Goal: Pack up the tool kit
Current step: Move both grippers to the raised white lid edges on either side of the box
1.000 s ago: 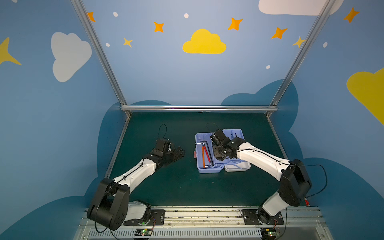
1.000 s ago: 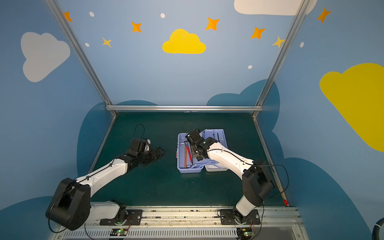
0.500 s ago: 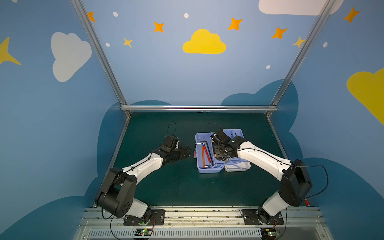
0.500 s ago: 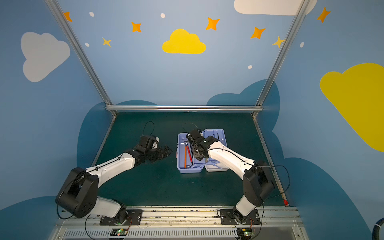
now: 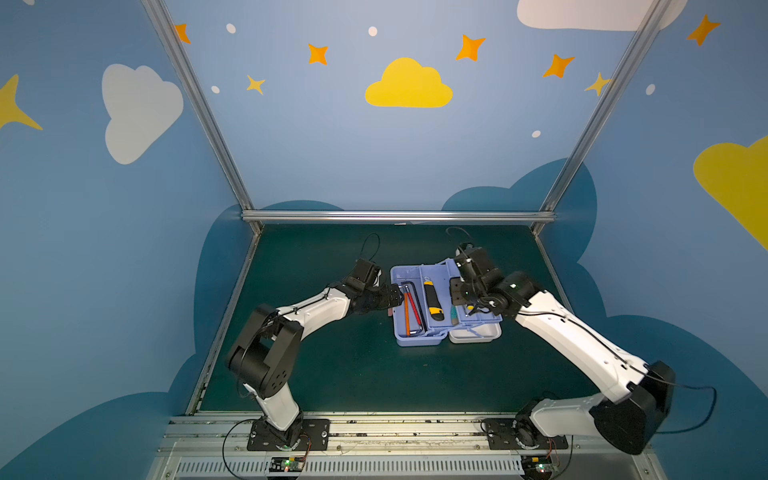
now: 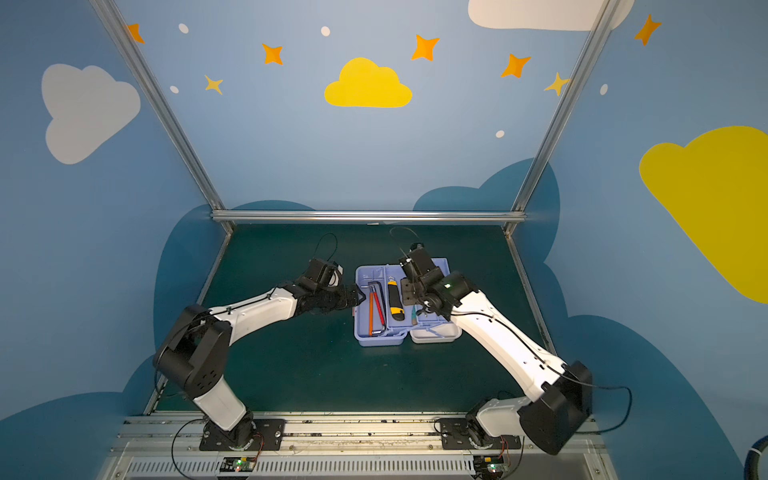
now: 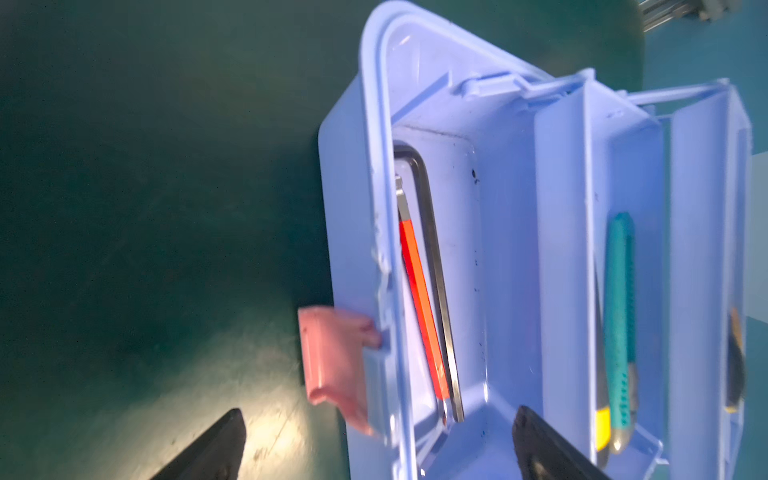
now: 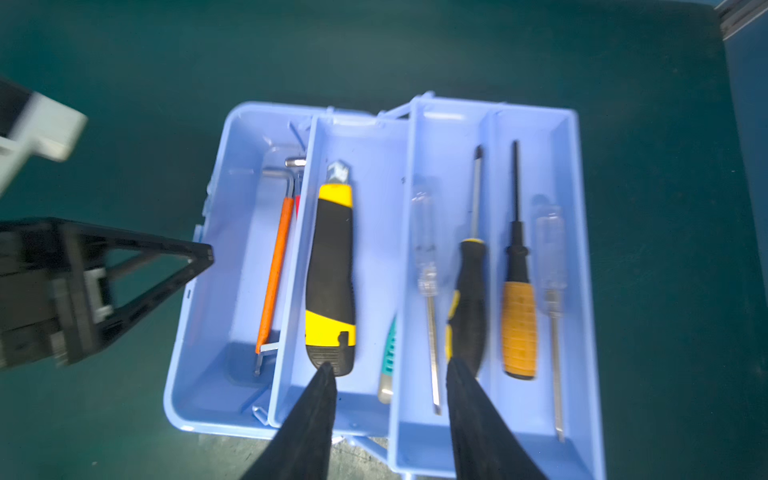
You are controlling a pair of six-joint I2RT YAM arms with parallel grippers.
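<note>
Both jaws empty: left jaws spread wide, astride the left wall of the lavender-blue plastic tool case (image 5: 417,341) (image 6: 378,341) in both top views; right jaws about half parted, poised above the case's raised right-hand trays. Case opened out, just right of the middle of the dark green matte tabletop (image 5: 332,374), with a white plastic shell part (image 5: 473,333) showing at its near right corner. All around, blue walls (image 5: 332,158) painted with clouds and orange stars, aluminium posts (image 5: 199,108) at the back corners, a silver rail (image 5: 374,428) along the near edge under both arm bases.

From the left wrist: one jaw over bare tabletop beside a bright glare patch, one over the case's deep compartment, with the pink plastic latch (image 7: 332,357) on the wall between and ahead of them, clear of both. In that compartment, an orange-sleeved hex key (image 7: 424,311) against a dark steel hex key (image 7: 436,270).

From the right wrist: jaws parted above the near ends of two trays, nothing clamped. Below, a yellow-and-black utility knife (image 8: 332,270) in the middle tray, and a teal plastic knife (image 8: 389,353) at that tray's edge, partly hidden under the top tray. In the top tray's two compartments, a clear-handled screwdriver (image 8: 426,257) beside a black-and-yellow-handled screwdriver (image 8: 471,299), then an orange-handled screwdriver (image 8: 518,324) beside a second clear-handled screwdriver (image 8: 550,257). Scuffed tabletop at the case's near edge.
</note>
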